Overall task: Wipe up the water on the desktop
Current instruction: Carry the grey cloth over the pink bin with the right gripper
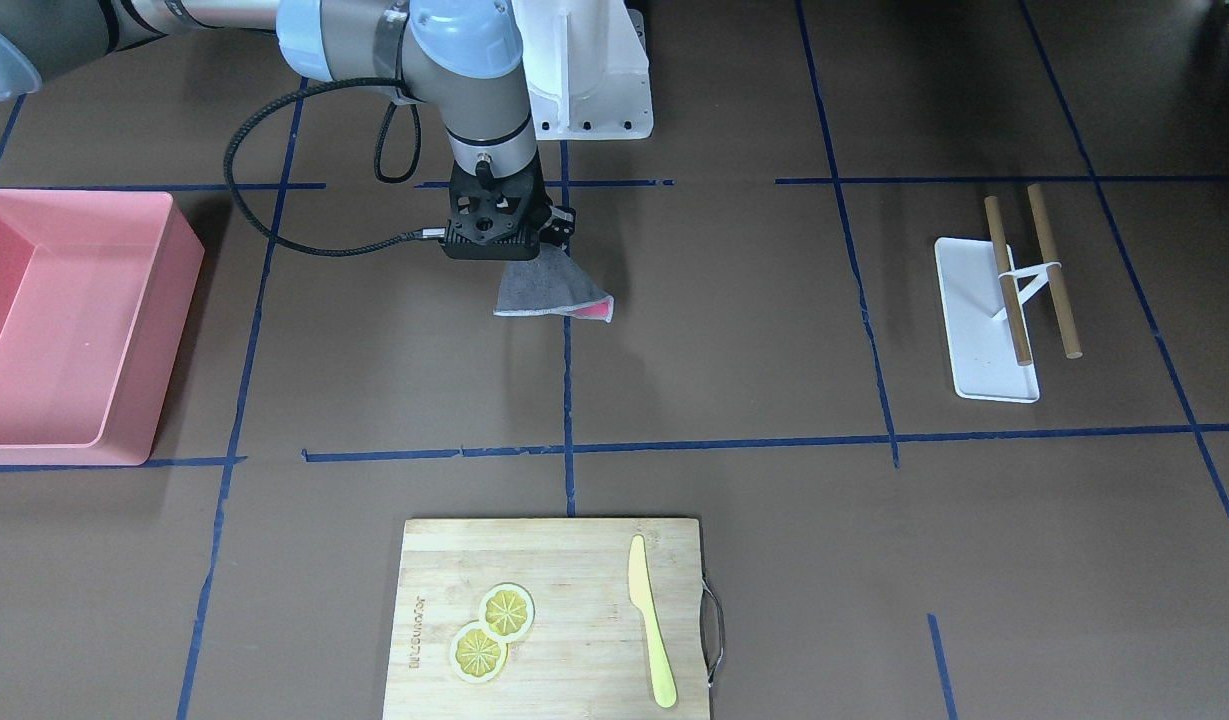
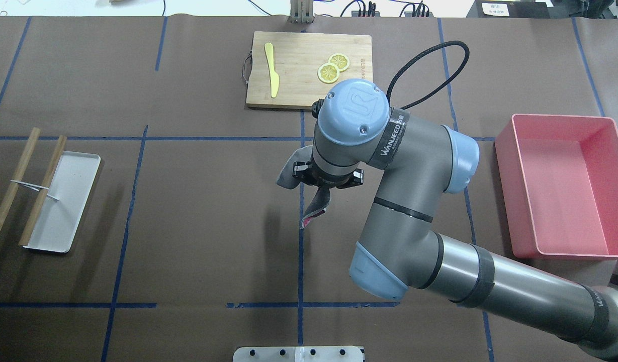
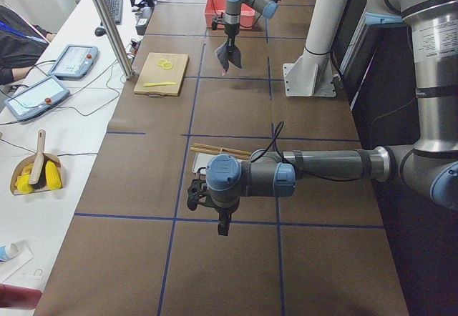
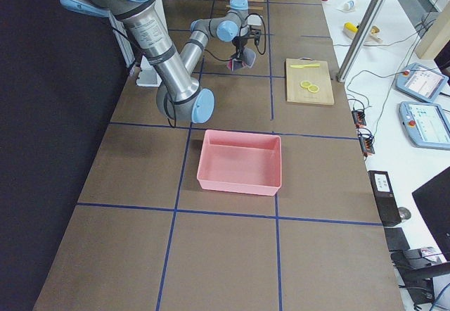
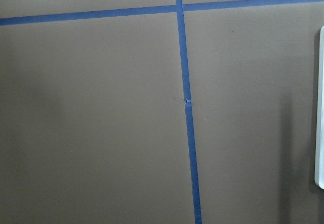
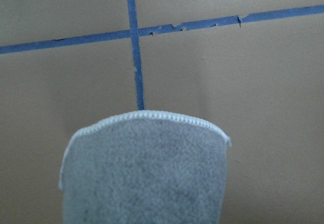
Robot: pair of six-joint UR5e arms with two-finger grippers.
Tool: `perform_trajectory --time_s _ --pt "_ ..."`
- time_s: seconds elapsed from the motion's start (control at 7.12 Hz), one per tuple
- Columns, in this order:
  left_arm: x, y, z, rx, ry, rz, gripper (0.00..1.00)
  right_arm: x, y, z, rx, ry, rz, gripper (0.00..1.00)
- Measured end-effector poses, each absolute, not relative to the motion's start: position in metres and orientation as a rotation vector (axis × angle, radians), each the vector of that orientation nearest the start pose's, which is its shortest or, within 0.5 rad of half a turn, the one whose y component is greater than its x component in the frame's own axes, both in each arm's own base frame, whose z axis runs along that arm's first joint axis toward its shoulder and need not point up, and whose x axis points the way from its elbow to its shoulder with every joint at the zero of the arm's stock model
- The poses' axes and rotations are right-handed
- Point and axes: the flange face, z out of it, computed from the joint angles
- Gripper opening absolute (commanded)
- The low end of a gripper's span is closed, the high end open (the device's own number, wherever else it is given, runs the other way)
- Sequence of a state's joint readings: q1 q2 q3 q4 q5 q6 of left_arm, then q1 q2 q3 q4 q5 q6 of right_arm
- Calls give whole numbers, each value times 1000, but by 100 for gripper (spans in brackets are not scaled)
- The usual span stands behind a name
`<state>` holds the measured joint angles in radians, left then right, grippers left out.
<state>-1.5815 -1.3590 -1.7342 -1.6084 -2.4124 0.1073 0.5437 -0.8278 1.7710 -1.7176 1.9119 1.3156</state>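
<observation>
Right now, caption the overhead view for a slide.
Right claw dangles a grey cloth above the taped brown desktop.

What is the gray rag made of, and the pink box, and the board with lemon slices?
The rag looks like soft, fuzzy fabric, maybe microfiber: nappy gray surface, stitched white edge. The pink box looks like smooth plastic: even color, rounded molded corners. The board looks like bamboo or wood: pale strips with grain.

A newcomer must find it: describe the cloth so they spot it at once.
Look to the middle of the brown, blue-taped desktop. There the right gripper holds a grey cloth, hanging down. It is the only fabric, with a white hem and pink back.
</observation>
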Motion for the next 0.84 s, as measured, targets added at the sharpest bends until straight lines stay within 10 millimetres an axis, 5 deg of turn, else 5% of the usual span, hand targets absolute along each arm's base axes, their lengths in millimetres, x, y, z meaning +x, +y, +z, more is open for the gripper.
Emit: perform_trajectory --time_s 0.28,0.42,0.84 --pt "-63 -401 665 42 841 88 100 -441 -425 150 -16 -833 152 0" --pt "-63 -402 665 41 840 89 100 -399 -427 165 -7 -814 130 0" --pt "-63 -411 659 36 836 88 100 -266 -459 246 45 -767 0 0"
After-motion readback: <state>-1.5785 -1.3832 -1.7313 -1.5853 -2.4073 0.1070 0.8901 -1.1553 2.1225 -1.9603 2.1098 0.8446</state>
